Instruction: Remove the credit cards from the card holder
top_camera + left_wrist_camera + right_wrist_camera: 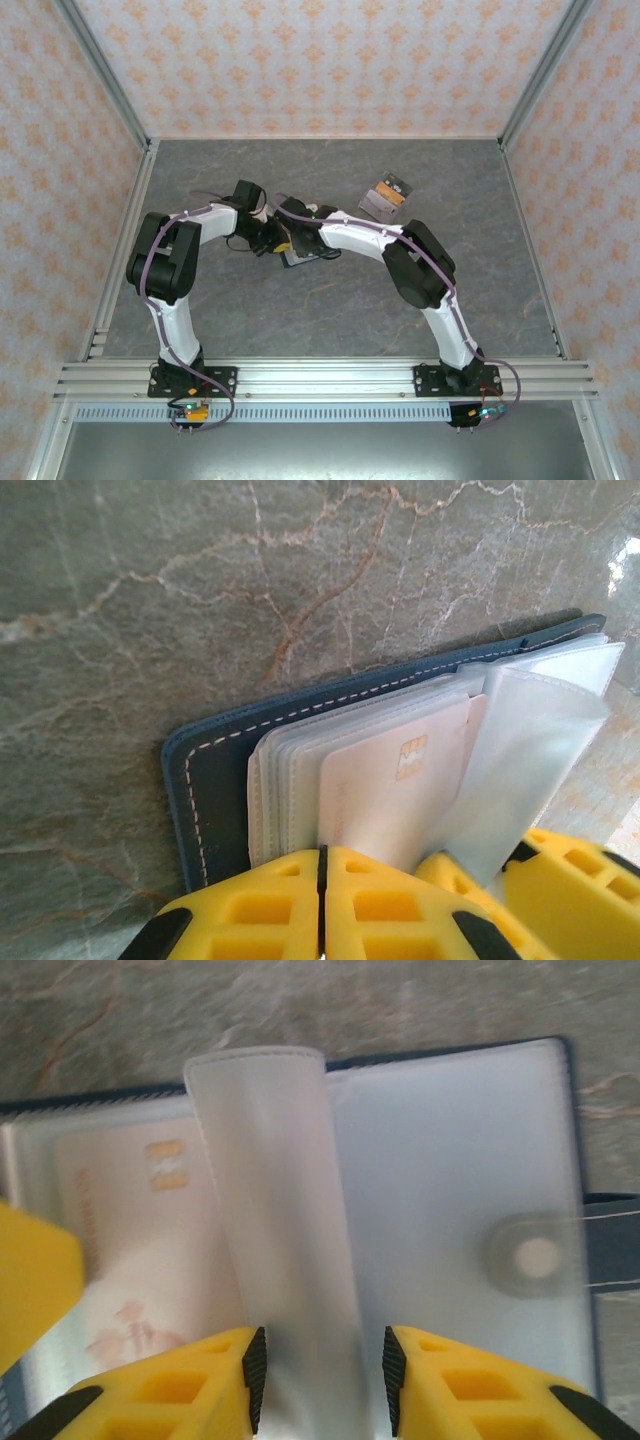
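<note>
The navy card holder (302, 258) lies open mid-table, with both grippers meeting over it. In the left wrist view its stitched cover (215, 770) holds a stack of clear sleeves and a pale pinkish credit card (400, 780) with a gold chip. My left gripper (322, 865) is shut, its joined tips against the near edge of the sleeves. In the right wrist view one clear sleeve (270, 1180) stands up between the parted fingers of my right gripper (320, 1360). The same card (130, 1230) lies left of it. The holder's tab (608, 1250) is on the right.
A small fanned pile of loose cards (385, 197) lies on the grey marbled table behind and right of the holder. Patterned walls with metal corner posts close in three sides. A metal rail (320, 378) carries both arm bases at the near edge.
</note>
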You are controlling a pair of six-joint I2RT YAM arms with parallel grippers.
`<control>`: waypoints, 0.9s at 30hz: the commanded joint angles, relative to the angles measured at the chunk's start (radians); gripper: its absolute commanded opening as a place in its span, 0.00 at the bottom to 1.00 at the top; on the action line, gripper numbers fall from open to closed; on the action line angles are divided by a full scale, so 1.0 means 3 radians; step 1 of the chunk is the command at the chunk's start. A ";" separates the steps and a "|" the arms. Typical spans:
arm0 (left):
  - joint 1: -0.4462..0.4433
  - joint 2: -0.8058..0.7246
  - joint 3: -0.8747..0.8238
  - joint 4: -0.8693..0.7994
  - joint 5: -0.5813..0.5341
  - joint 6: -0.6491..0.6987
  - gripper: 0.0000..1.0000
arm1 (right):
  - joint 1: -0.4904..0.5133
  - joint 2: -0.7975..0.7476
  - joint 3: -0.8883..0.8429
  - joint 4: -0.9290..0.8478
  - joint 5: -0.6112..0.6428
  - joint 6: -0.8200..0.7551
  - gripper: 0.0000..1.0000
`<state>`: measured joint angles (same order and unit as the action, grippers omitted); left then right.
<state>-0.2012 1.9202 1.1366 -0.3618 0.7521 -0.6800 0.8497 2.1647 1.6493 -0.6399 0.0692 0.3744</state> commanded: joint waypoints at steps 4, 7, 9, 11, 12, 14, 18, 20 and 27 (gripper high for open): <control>0.0014 0.0061 -0.0025 -0.0214 -0.0150 0.0100 0.08 | -0.0116 -0.0202 -0.0112 -0.0180 0.0676 0.0474 0.45; 0.0013 0.0060 -0.0016 -0.0217 -0.0155 0.0098 0.08 | -0.0162 -0.0294 -0.0170 -0.0188 0.0748 0.0623 0.49; 0.0012 0.0060 -0.0006 -0.0218 -0.0150 0.0097 0.08 | -0.0181 -0.0372 -0.0217 -0.0189 0.0773 0.0698 0.52; 0.0014 0.0047 0.0009 -0.0224 -0.0150 0.0097 0.09 | -0.0195 -0.0456 -0.0262 -0.0174 0.0790 0.0750 0.53; 0.0012 0.0041 0.0010 -0.0226 -0.0145 0.0094 0.09 | -0.0199 -0.0497 -0.0275 -0.0157 0.0776 0.0760 0.53; 0.0016 0.0010 0.0023 -0.0228 -0.0136 0.0088 0.11 | -0.0204 -0.0590 -0.0302 -0.0127 0.0734 0.0766 0.53; 0.0015 -0.0133 0.0084 -0.0254 -0.0110 0.0056 0.16 | -0.0219 -0.0748 -0.0362 0.0016 0.0509 0.0683 0.52; 0.0017 -0.0191 0.0151 -0.0298 -0.0123 0.0018 0.23 | -0.0234 -0.0812 -0.0387 0.0157 0.0211 0.0563 0.48; 0.0044 -0.0386 0.0178 -0.0248 -0.0177 -0.0161 0.33 | -0.0286 -0.0609 -0.0272 0.0382 -0.0965 0.0236 0.36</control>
<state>-0.2001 1.8526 1.1706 -0.4107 0.7280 -0.7029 0.7723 1.9461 1.5486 -0.5461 -0.0559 0.4873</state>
